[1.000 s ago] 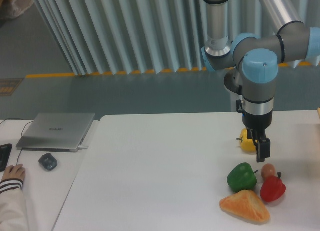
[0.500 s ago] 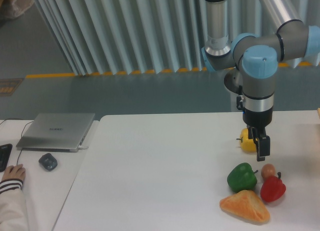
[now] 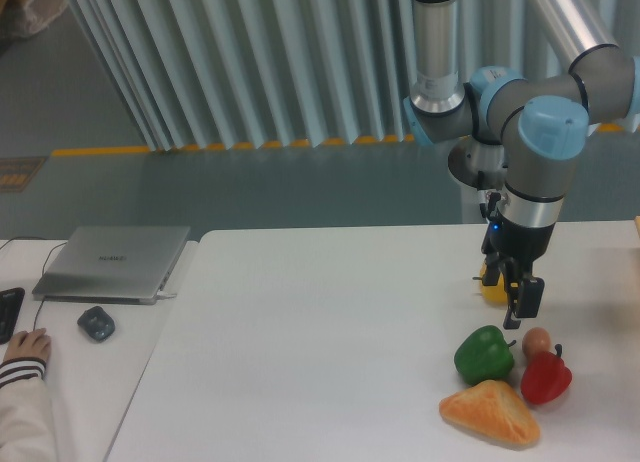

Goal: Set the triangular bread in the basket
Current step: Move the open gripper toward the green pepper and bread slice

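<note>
The triangular bread [image 3: 490, 412], golden-orange with rounded corners, lies flat near the table's front edge at the right. My gripper [image 3: 524, 304] hangs point-down above and a little right of it, over the gap between the green pepper and the small egg. Its fingers are open with nothing between them. The basket is out of view.
A green bell pepper [image 3: 484, 354], a red bell pepper [image 3: 546, 378] and a small brown egg [image 3: 537, 341] cluster just behind the bread. A yellow bell pepper [image 3: 492, 284] sits behind the gripper. At the left are a laptop [image 3: 113, 262], a mouse [image 3: 96, 323] and a person's hand [image 3: 24, 347].
The arm's wrist has swung to the right and the gripper has tilted slightly, its tip staying at about the same spot above the peppers. The objects have not moved.
</note>
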